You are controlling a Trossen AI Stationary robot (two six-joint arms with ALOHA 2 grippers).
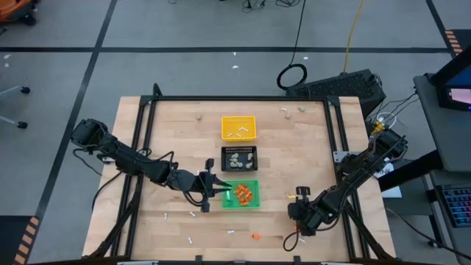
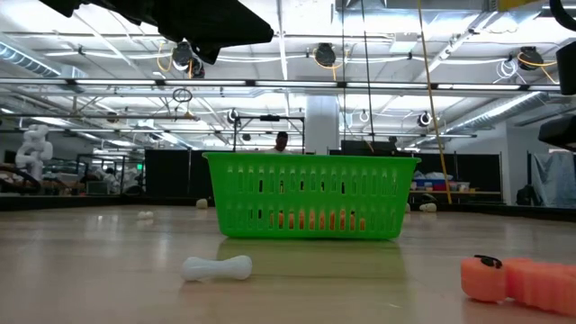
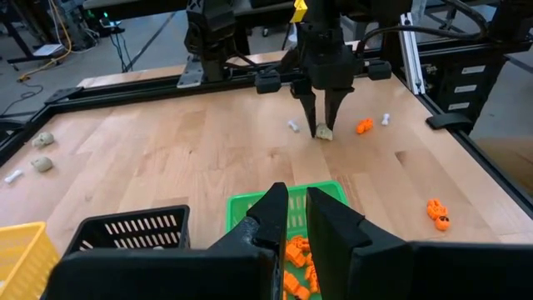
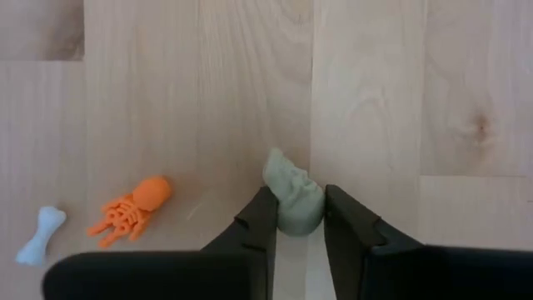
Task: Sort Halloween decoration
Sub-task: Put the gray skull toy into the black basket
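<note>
Wooden worktop | right gripper near front-right corner, fingers clamped on beige-grey lump, lump between the fingers, resting on worktop | left gripper over green tray, fingers together.

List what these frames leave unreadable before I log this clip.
- Black tray: high view, contents too small to name.
- Green basket: low view, its slatted wall screens the orange bits inside.
- Grey lump: right wrist view, lower part hidden between the right gripper fingers.
- Left gripper: left wrist view, fingertips block part of the basket.
</note>
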